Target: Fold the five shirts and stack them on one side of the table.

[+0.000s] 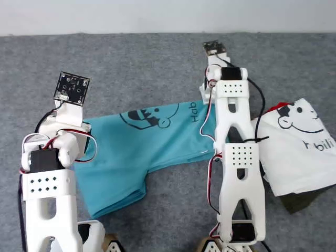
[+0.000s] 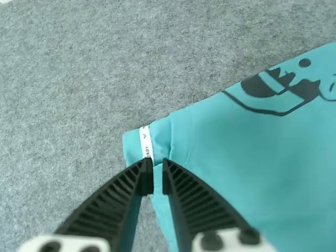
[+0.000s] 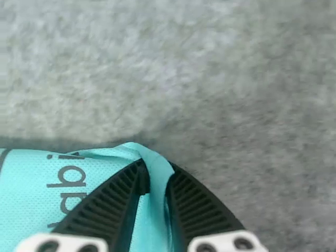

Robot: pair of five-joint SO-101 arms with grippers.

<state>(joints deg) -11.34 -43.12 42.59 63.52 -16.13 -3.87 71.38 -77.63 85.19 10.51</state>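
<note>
The two white arms stand closest, the left arm [image 1: 47, 189] and the right arm [image 1: 239, 173] both reaching out over the grey table cover [image 1: 131, 63]. Between them lies the teal shirt [image 1: 152, 142], its long axis running across the table from one claw to the other.

The left gripper [image 2: 153, 170] hovers, shut and empty, over the shirt's corner hem, near a small white label [image 2: 145, 143]. The right gripper [image 3: 155, 178] is clamped on a raised ridge of teal cloth at the other end, beside the printed lettering. The right grip sits on the far edge, so nearly all the fabric spreads from the claws back toward the arm bases, with one part trailing nearest the left arm.

I'd say the coming fold depends on that: the held edge has to travel evenly, both ends together, or the shirt will skew.

Just beside the right arm, on its outer side, a folded white shirt [image 1: 294, 152] rests on a dark garment [image 1: 299, 201].
</note>
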